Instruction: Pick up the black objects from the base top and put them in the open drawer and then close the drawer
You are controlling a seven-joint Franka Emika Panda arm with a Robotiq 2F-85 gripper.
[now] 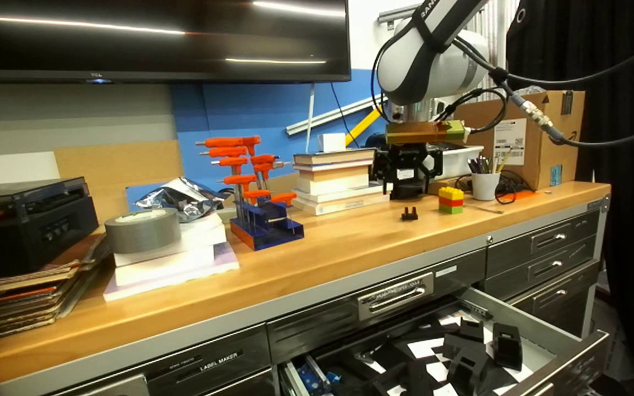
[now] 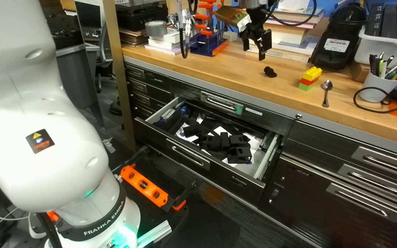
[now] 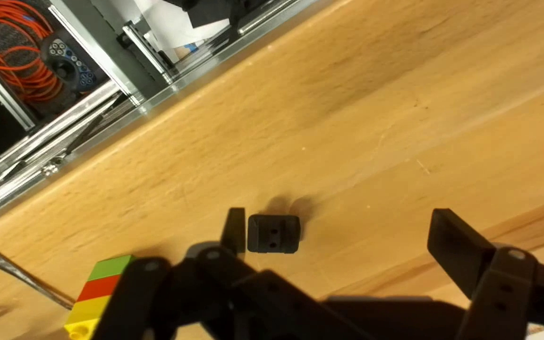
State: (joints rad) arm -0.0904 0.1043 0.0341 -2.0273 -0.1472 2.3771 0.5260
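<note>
A small black piece (image 1: 409, 214) with two upright prongs sits on the wooden bench top (image 1: 350, 236). It also shows in an exterior view (image 2: 270, 72) and in the wrist view (image 3: 273, 233), where two small holes face up. My gripper (image 2: 254, 48) is open and empty, pointing down above the bench. In the wrist view, the piece appears between the fingers (image 3: 338, 231), close beside the left fingertip and far from the right one. The fingers look higher than the piece. The open drawer (image 2: 198, 155) below the bench edge holds several black parts and white papers.
A toy brick stack (image 2: 310, 78) and a spoon (image 2: 326, 93) lie near the piece. Book stacks (image 1: 336, 181), a hex-key stand (image 1: 267, 225), a pen cup (image 1: 485, 186) and a cardboard box (image 1: 553, 137) stand on the bench. A screen (image 1: 157, 41) hangs above.
</note>
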